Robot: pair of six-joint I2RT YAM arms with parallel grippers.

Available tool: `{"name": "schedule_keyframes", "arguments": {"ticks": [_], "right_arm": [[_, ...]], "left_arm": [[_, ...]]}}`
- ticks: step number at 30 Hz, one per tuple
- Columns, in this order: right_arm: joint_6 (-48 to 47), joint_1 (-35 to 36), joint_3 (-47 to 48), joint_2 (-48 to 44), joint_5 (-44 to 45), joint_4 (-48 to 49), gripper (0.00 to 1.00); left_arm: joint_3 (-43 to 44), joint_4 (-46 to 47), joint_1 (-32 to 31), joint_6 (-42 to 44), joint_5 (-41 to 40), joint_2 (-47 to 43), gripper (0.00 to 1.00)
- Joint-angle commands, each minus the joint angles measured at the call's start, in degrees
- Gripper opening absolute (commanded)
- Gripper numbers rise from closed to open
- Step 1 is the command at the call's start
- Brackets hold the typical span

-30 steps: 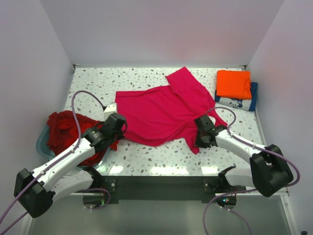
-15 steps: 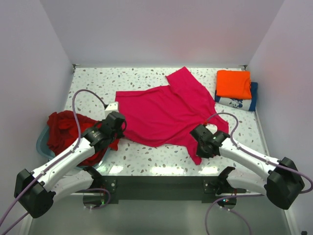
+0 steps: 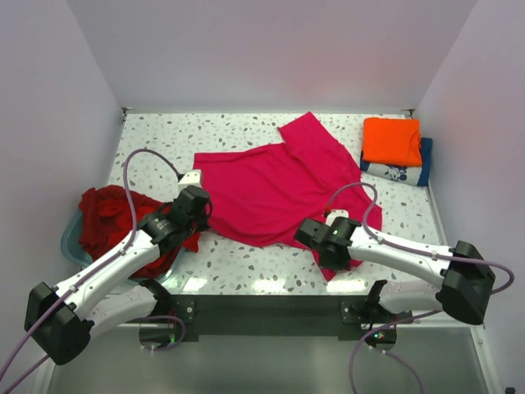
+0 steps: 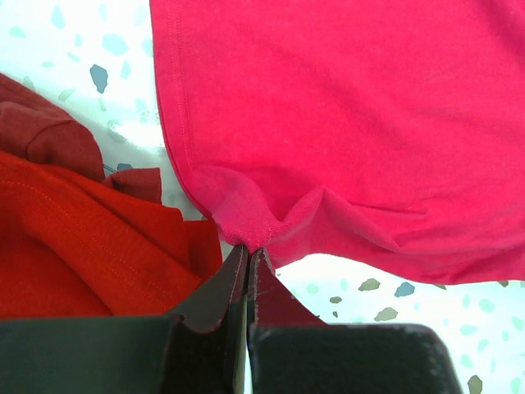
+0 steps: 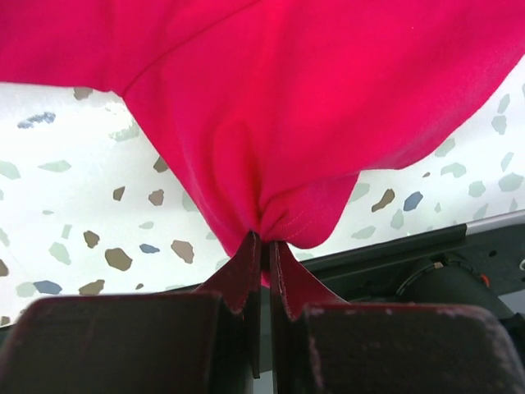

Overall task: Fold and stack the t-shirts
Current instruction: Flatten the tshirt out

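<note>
Top external: magenta-pink t-shirt (image 3: 271,185) pinched twice.
Your left gripper (image 3: 199,207) clamps its 9 o'clock corner; right gripper (image 3: 310,234), 5 o'clock hem.

Bare tabletop (image 3: 164,135) lay open along the back edge and far-left corner, magenta shirt (image 3: 262,189) covered the middle, dark red heap (image 3: 111,217) crowded beside the left end effector (image 4: 248,250), orange-on-navy stack (image 3: 392,141) blocked the far-right corner.
</note>
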Motion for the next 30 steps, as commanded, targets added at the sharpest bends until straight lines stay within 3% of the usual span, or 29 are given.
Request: {"name": "schedule_keyframes", "arguments": {"ticks": [1, 10, 11, 15, 18, 22, 28, 30], "right_arm": [[5.1, 3.2, 3.0, 3.5, 2.6, -3.7, 0.0], [7.3, 10.4, 7.9, 5.7, 0.7, -5.8, 0.08], [7.4, 11.3, 8.4, 5.5, 0.1, -6.0, 0.14], [7.3, 12.2, 7.8, 2.5, -1.3, -4.8, 0.64], [8.4, 12.1, 6.9, -1.6, 0.8, -4.2, 0.74], [6.5, 8.6, 6.5, -6.6, 4.9, -3.9, 0.75], [-7.2, -9.5, -0.3, -8.2, 0.0, 6.3, 0.77], [-9.1, -12.2, -1.6, -7.9, -0.7, 8.4, 0.78]], "left_arm": [[0.6, 2.2, 0.5, 1.5, 0.5, 0.0, 0.0], [0.5, 2.4, 0.7, 1.7, 0.9, 0.6, 0.0], [0.5, 2.4, 0.7, 1.7, 0.9, 0.6, 0.0], [0.5, 2.4, 0.7, 1.7, 1.0, 1.1, 0.0], [0.5, 2.4, 0.7, 1.7, 1.0, 1.3, 0.0], [0.5, 2.4, 0.7, 1.7, 1.0, 1.6, 0.0], [0.6, 2.4, 0.8, 1.8, 1.0, 1.9, 0.0], [0.6, 2.4, 0.8, 1.8, 0.9, 1.9, 0.0]]}}
